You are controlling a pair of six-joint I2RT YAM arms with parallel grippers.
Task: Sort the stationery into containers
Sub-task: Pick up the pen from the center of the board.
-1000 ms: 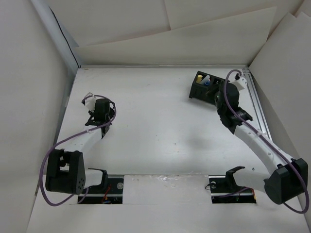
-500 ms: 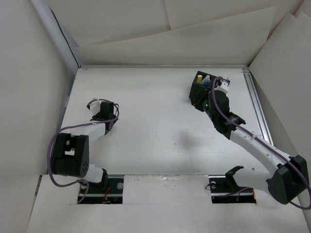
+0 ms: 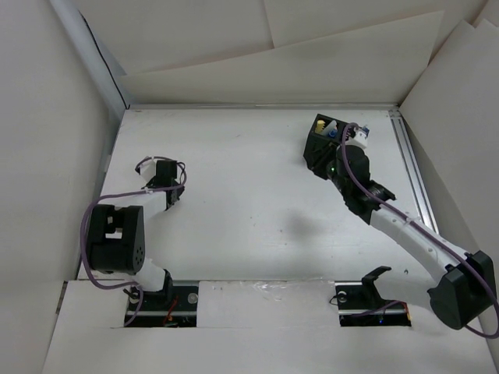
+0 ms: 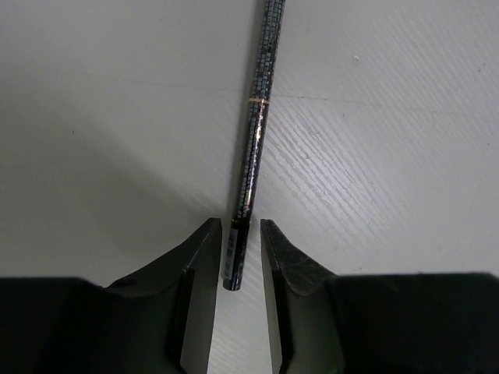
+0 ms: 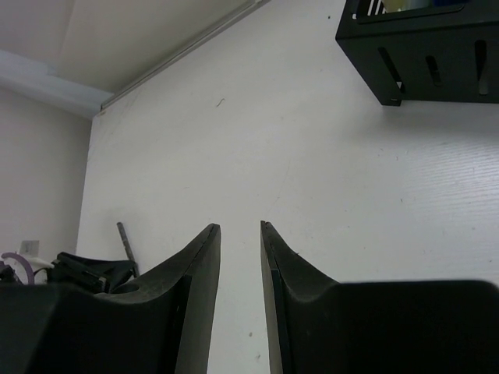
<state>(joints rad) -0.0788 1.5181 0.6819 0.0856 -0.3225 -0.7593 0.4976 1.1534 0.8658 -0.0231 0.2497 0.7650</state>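
Note:
A slim dark pen (image 4: 256, 132) lies on the white table. My left gripper (image 4: 237, 224) is open, with its jaws either side of the pen's near end and a small gap to the right finger. In the top view my left gripper (image 3: 166, 175) is at the left of the table and hides the pen. The black two-compartment box (image 3: 318, 142) stands at the back right, with yellow and blue items inside. My right gripper (image 3: 337, 167) is just in front of it, open and empty (image 5: 240, 226). The box (image 5: 421, 58) and the pen (image 5: 125, 241) show in the right wrist view.
White walls enclose the table on the left, back and right. A metal rail (image 3: 412, 167) runs along the right side. Both arm bases sit at the near edge.
My left wrist has come down and turned above the pen. My right gripper swung left from the box's right side to its front, then slowed.

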